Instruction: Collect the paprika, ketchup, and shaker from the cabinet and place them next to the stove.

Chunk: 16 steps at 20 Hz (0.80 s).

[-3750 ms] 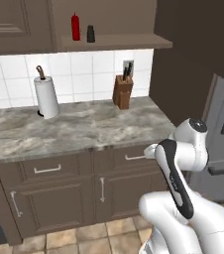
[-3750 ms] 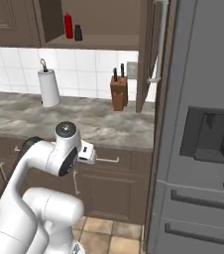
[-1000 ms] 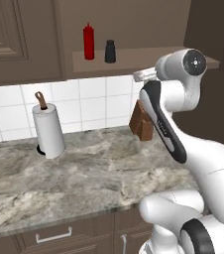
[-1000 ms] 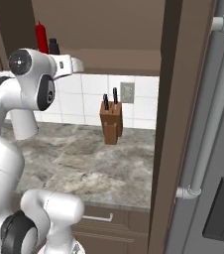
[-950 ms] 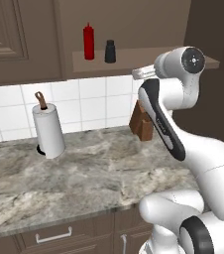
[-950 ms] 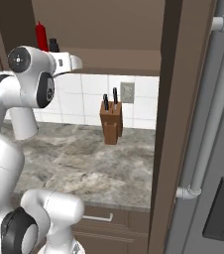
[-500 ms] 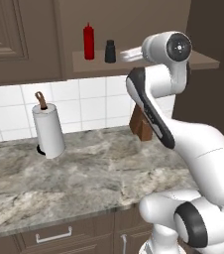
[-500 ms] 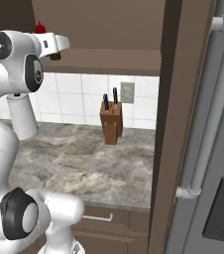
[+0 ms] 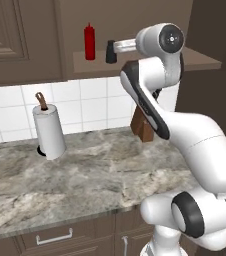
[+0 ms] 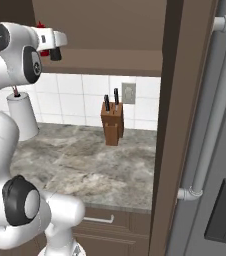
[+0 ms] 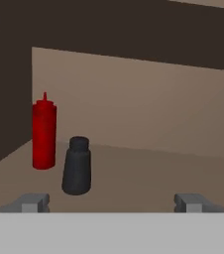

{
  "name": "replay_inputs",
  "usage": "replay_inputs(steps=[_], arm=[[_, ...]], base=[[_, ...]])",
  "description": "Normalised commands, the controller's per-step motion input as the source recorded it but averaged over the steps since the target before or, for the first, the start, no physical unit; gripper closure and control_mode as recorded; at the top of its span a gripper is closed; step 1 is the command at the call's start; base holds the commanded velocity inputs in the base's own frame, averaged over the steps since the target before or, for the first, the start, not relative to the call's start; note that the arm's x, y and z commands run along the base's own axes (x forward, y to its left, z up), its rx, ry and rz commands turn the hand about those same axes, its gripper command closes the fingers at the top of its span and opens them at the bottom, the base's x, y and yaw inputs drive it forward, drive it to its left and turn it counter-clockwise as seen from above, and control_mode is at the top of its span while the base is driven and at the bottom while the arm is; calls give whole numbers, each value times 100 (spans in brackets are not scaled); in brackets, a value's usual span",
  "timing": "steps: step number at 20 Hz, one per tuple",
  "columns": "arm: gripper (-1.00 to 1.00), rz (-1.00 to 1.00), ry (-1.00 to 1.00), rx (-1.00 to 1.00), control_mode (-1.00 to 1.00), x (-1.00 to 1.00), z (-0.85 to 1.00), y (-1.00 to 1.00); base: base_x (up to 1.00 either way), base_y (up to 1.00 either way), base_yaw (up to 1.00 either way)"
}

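The white arm reaches up level with the dark brown cabinet point(image 9: 145, 62) shelf, its hand point(image 11: 111, 202) spread wide, the squat black shaker point(image 11: 77, 165) at eleven o'clock, the slim red ketchup bottle point(image 11: 44, 133) just beyond.

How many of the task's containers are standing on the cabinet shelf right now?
2: the ketchup at the shelf's left end, the shaker just right of it, nearer the hand. No paprika visible.
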Motion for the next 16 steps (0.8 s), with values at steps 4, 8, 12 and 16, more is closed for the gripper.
replay_inputs(steps=[4, 8, 12, 16], arm=[[-100, 0, 15, 2, -100, 37, 0, 20], [-100, 0, 6, 0, -100, 10, -4, 6], [-100, 0, 3, 6, -100, 39, -1, 8], [-100, 0, 0, 7, -100, 44, 0, 8]], base=[[0, 0, 0], [0, 0, 0], [0, 0, 0], [0, 0, 0]])
